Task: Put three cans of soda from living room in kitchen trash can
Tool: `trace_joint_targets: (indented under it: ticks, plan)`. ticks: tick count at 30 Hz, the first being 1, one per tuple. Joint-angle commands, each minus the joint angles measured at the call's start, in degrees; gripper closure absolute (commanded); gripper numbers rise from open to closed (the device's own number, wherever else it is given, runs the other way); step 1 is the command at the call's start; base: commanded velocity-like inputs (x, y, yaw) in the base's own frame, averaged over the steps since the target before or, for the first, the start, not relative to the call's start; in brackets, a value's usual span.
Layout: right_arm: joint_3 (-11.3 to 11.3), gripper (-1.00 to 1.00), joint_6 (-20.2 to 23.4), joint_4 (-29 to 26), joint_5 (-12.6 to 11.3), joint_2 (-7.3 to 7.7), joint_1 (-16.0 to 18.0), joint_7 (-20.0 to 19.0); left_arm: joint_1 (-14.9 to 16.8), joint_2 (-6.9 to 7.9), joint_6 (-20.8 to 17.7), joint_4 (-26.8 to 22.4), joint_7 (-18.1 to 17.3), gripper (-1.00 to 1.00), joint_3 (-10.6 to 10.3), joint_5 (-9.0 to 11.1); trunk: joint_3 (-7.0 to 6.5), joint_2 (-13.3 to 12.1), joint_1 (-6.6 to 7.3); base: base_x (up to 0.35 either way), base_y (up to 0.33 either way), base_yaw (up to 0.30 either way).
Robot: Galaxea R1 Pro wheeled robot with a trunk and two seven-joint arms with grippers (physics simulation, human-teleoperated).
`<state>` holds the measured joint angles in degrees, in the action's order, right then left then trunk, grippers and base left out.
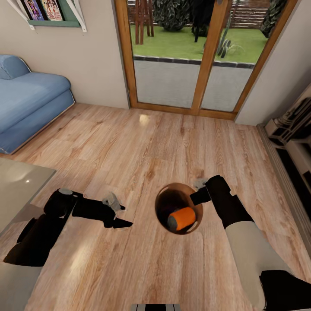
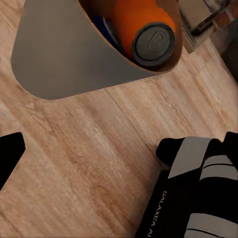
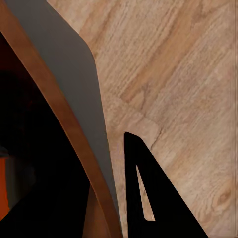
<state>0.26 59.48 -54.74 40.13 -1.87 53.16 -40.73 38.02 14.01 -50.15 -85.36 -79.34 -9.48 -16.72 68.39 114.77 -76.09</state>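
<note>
Small round tapered bucket, grey outside and brown-orange inside (image 1: 160,203), held above the light wood plank floor (image 1: 142,142), mouth tipped toward the head camera. Inside: an orange-bodied soda can with a silver-grey round top (image 1: 181,218) lying on its side, top facing out. The left wrist view shows the same can (image 2: 144,29) with a dark blue shape (image 2: 106,30) beside it, mostly hidden by the bucket wall; likely a second can, cannot confirm. A third can cannot be made out.

Right gripper (image 1: 198,195) at the bucket's rim, on the side toward the glass doors. In the right wrist view the rim (image 3: 74,148) runs just beside one dark finger (image 3: 158,198); the other finger is hidden, so the grip cannot be told for certain.

Left gripper (image 1: 116,211) apart from the bucket, over bare floor, fingers spread, nothing between them.

Around: blue sofa (image 1: 30,103), wood-framed glass doors (image 1: 194,56), edge of a glass low counter (image 1: 21,185), cut off by the frame.
</note>
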Motion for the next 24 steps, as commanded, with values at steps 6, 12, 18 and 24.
trace_joint_targets:
  ticks: [6,12,18,24]
  plan:
    - [-4.1,1.0,0.5,2.7,-1.8,4.1,0.1,-1.3,-3.3,0.16,5.1,1.3,2.7,-1.0,6.2,-0.5,0.0,0.0,0.0,0.0,0.0,0.0]
    - [-5.4,1.0,0.5,11.9,-1.5,7.96,3.0,-1.2,-7.4,-0.36,10.9,2.2,7.5,-1.0,10.7,-0.5,0.0,0.0,0.0,0.0,0.0,0.0]
    - [-5.8,1.0,0.5,17.0,-1.5,11.5,5.0,-1.0,-11.1,-1.38,13.9,2.3,12.1,-1.0,11.8,-0.2,0.0,0.0,0.0,0.0,0.0,0.0]
    - [-5.9,1.0,0.5,18.8,-1.5,12.19,5.3,-0.8,-16.3,-3.57,19.6,3.2,21.5,-1.0,12.1,0.1,0.0,0.0,0.0,0.0,0.0,0.0]
